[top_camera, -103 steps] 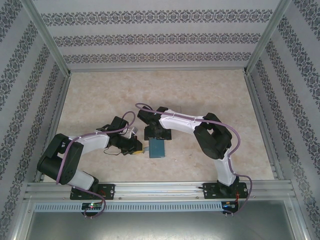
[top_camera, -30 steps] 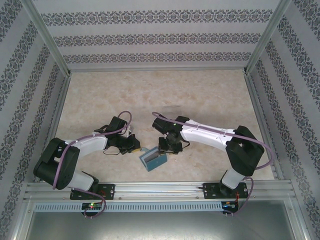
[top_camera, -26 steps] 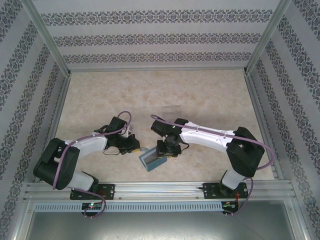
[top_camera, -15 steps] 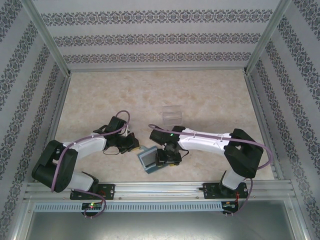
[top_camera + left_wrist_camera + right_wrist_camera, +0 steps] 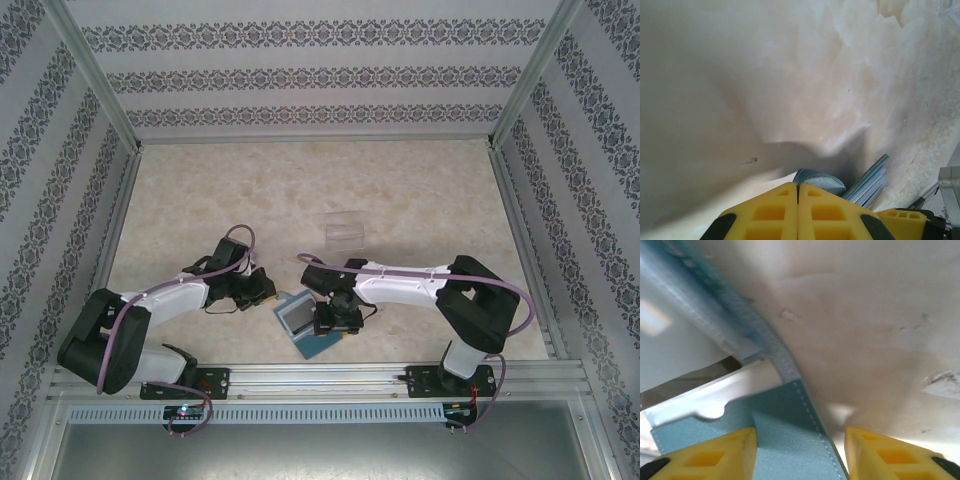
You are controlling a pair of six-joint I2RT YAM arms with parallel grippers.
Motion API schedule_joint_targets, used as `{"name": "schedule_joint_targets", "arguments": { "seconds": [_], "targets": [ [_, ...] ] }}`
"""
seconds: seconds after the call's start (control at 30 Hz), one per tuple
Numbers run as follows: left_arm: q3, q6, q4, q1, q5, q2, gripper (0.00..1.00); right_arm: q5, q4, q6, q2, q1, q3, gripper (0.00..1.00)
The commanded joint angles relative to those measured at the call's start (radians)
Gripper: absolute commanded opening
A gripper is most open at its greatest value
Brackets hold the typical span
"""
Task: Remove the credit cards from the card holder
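Note:
The teal card holder (image 5: 306, 327) lies open near the table's front edge, its grey-blue inside facing up. My left gripper (image 5: 267, 292) sits at its far left corner. In the left wrist view this gripper (image 5: 798, 187) is shut, and the holder's rounded teal tab (image 5: 820, 180) sticks out from its tips. My right gripper (image 5: 329, 321) is over the holder's right side. In the right wrist view it (image 5: 800, 440) is open, with a stitched teal leaf (image 5: 785, 440) between its fingers. A pale credit card's edge (image 5: 710, 397) shows in a pocket there.
A clear plastic tray (image 5: 345, 232) stands on the table behind the right arm. The metal rail (image 5: 320, 378) runs just in front of the holder. Patterned walls close in the left, right and back.
My right gripper has come forward and slightly right, over the holder. The holder has slid toward the front edge and shows more of its inside. The left gripper stays shut at its corner.

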Motion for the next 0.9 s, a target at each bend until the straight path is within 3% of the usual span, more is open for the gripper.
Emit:
{"name": "schedule_joint_targets", "arguments": {
  "seconds": [0.0,0.27,0.53,0.7,0.87],
  "targets": [
    [-0.023,-0.043,0.042,0.018,-0.024,-0.03,0.06,0.087,-0.065,-0.002,0.025,-0.012,0.012,0.48],
    [-0.037,-0.042,0.023,0.018,0.008,-0.048,0.14,0.299,-0.26,-0.094,0.125,-0.022,0.117,0.53],
    [-0.037,-0.001,-0.021,0.016,0.071,-0.029,0.15,0.414,-0.217,-0.205,0.169,-0.111,0.181,0.53],
    [-0.012,0.022,-0.053,0.015,0.073,0.009,0.16,0.419,-0.169,-0.306,0.235,-0.179,0.266,0.53],
    [0.091,0.043,-0.204,0.016,-0.016,0.044,0.23,0.416,-0.172,-0.337,0.239,-0.21,0.298,0.53]
  ]
}}
